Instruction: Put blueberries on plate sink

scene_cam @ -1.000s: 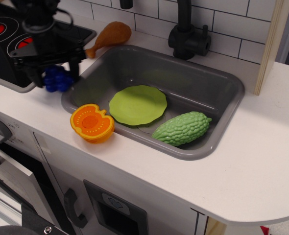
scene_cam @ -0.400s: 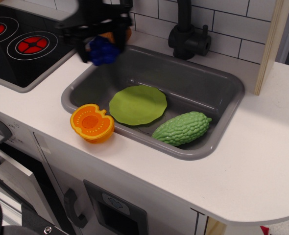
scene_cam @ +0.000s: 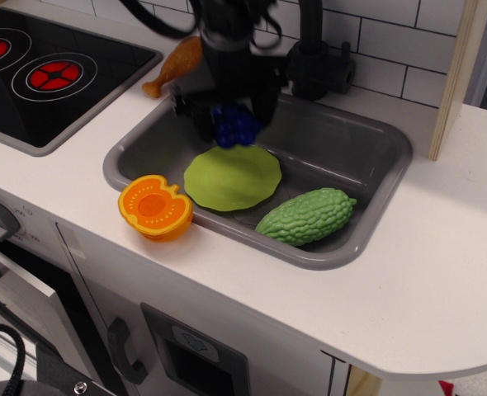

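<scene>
the tool (scene_cam: 231, 115) is clamped on the blueberries (scene_cam: 234, 125), which sit between its black fingers. they hang over the sink (scene_cam: 375, 157), just above the back edge of the green plate (scene_cam: 232, 177).

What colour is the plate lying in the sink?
Light green, a flat matte shade; the plate shows clearly in the observation.image view, inside the grey sink.
</scene>
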Robot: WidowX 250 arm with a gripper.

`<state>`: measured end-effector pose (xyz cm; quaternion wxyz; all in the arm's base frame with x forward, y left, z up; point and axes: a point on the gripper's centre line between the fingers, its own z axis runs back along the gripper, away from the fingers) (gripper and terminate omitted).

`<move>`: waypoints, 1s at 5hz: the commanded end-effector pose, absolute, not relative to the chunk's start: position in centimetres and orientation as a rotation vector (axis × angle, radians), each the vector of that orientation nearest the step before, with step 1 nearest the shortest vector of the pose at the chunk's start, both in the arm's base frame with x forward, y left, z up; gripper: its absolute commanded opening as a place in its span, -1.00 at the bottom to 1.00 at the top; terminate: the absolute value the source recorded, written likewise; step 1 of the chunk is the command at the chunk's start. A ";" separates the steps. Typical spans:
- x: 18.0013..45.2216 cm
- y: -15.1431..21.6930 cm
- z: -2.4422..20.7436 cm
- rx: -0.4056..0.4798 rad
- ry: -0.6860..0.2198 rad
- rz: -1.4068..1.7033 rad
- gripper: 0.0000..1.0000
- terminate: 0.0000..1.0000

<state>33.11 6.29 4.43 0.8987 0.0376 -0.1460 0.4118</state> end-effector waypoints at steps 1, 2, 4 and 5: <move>34.4 6.5 1.9 0.137 -0.364 0.848 -1.00 -1.00; 34.7 6.9 1.9 0.146 -0.423 0.893 -1.00 -1.00; 35.2 7.4 2.7 0.186 -0.381 0.929 1.00 -1.00; 35.2 6.9 4.6 0.150 -0.390 0.933 1.00 -1.00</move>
